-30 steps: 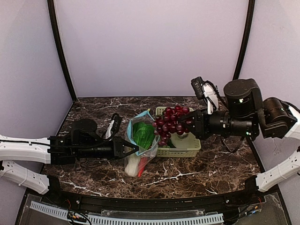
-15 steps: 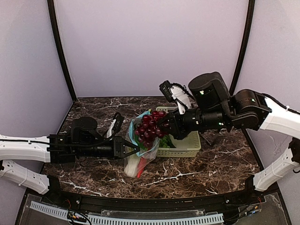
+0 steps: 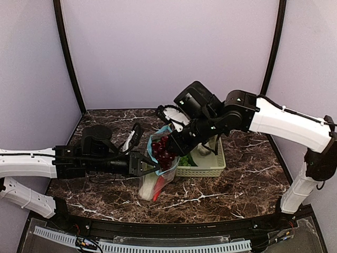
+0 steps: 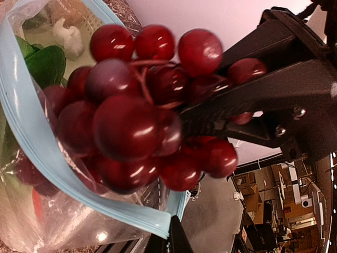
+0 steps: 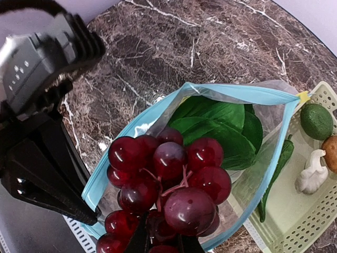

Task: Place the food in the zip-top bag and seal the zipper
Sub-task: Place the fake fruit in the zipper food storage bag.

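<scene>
The right end effector is gripping the grapes by their thin stem, its black fingers closing among the glossy, round, dark red beads. The bunch is hanging in the mouth of the zip-top bag, with some lower beads already showing through the clear film. The left end effector, reaching in from 9 o'clock, is pinching the bag's near rim between its fingers, holding the teal-blue zipper apart in a wide loop. Inside, a smooth leafy green is lying against the crinkled plastic. A red shape low in the bag is blurring through the film and is hard to make out.

At 3 o'clock of the bag, the pale green lattice basket is sitting on the dark marbled tabletop, holding a white bulb. The right arm is hiding part of the basket from above.

A second ago the grapes were hovering over the basket. They have since swung across to the bag, while the left end effector is keeping its pinch.
</scene>
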Robot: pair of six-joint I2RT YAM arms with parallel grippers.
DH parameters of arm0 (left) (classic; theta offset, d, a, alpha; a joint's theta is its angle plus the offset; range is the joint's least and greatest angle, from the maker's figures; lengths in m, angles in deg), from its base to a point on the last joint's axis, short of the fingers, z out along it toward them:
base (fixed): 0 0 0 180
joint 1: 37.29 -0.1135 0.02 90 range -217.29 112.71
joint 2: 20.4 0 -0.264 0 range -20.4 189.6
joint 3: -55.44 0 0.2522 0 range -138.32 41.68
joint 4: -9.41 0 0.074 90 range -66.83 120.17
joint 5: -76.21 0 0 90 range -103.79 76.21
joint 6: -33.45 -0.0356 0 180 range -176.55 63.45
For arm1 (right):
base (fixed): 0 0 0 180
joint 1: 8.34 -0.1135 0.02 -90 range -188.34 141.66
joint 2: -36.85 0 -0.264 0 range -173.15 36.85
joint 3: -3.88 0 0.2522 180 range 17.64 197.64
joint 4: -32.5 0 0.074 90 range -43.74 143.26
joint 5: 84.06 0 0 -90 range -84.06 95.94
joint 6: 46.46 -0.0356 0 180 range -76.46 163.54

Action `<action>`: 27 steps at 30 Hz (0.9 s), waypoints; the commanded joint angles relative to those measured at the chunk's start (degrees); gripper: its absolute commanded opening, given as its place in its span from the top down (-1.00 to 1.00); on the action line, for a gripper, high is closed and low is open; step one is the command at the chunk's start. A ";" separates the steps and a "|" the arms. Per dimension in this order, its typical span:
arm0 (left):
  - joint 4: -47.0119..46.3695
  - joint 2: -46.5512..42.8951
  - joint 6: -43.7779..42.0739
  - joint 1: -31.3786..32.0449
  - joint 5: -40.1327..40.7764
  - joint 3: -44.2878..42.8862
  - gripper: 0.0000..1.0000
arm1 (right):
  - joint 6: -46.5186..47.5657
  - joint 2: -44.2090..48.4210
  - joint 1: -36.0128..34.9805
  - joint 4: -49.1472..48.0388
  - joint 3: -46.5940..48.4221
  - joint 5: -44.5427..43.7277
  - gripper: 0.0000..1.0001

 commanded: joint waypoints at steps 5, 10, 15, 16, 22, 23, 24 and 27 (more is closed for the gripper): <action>4.10 0.88 -5.52 -0.31 -5.49 -3.90 0.99 | 5.80 -6.29 -0.14 4.32 6.42 4.94 1.00; 3.90 1.43 -5.70 -0.24 -6.88 -4.55 0.99 | 5.50 -9.83 0.05 4.29 8.49 3.04 1.00; 4.07 -0.59 -5.82 -0.22 -3.73 -4.10 0.99 | 5.29 -11.40 0.04 4.43 7.88 3.14 1.00; 4.07 -1.65 -5.83 -0.25 -2.56 -3.94 0.99 | 5.15 -11.30 0.08 4.40 7.33 3.25 1.00; 4.07 -5.45 -5.04 -0.44 0.46 -1.79 0.99 | 4.37 -9.20 0.15 3.52 3.86 5.81 0.82; 4.07 -5.60 -4.95 -0.43 0.42 -1.50 0.99 | 4.32 -8.66 0.13 3.31 3.54 6.46 0.72; 4.07 -5.67 -4.75 -0.55 0.30 -1.37 0.99 | 4.09 -7.76 0.12 3.01 3.31 6.94 0.62; 3.94 -5.48 -3.94 -0.54 -0.18 -0.76 0.99 | 3.47 -5.09 0.13 2.10 3.32 7.30 0.21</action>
